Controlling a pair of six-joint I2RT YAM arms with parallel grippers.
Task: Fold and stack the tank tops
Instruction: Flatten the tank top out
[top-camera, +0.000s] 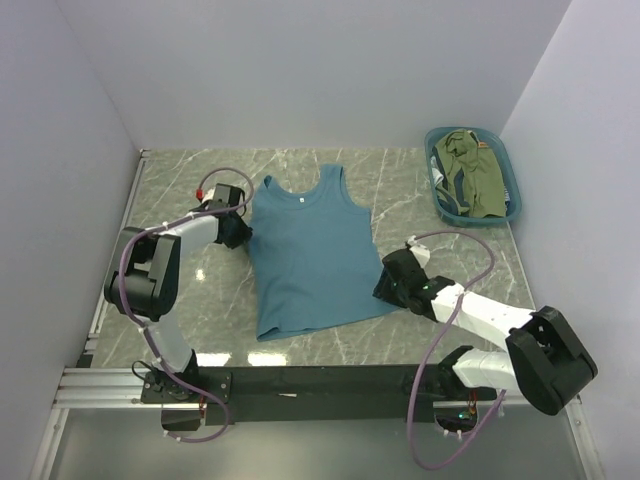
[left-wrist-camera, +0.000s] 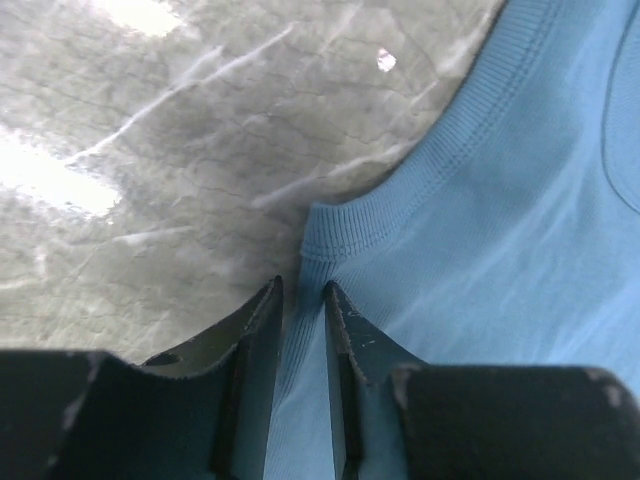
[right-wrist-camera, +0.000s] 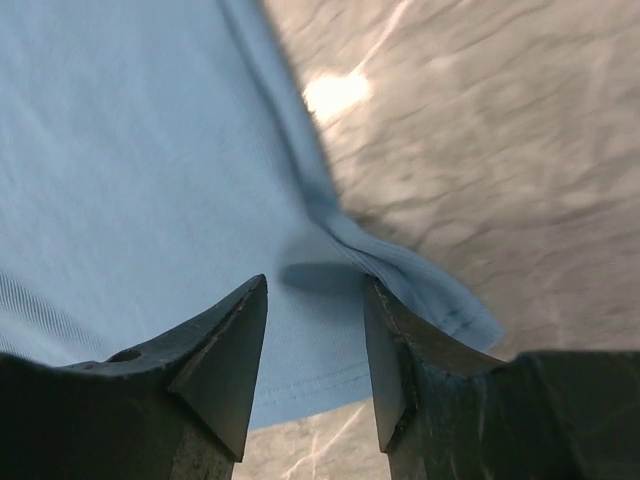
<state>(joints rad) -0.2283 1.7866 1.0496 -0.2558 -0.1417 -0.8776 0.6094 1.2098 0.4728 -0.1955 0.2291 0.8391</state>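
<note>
A teal-blue tank top (top-camera: 310, 250) lies flat on the marble table, straps at the far side. My left gripper (top-camera: 240, 232) sits at its left side seam just below the armhole. In the left wrist view its jaws (left-wrist-camera: 300, 285) stand a narrow gap apart, with the ribbed edge of the tank top (left-wrist-camera: 500, 250) lying between them. My right gripper (top-camera: 385, 285) is at the lower right hem corner. It is open (right-wrist-camera: 315, 280) and straddles a raised fold of the tank top (right-wrist-camera: 130, 150). An olive-green tank top (top-camera: 475, 170) lies bunched in the basket.
The teal plastic basket (top-camera: 510, 170) stands at the back right corner of the table. White walls close in the left, back and right sides. The black rail with both arm bases (top-camera: 330, 380) runs along the near edge.
</note>
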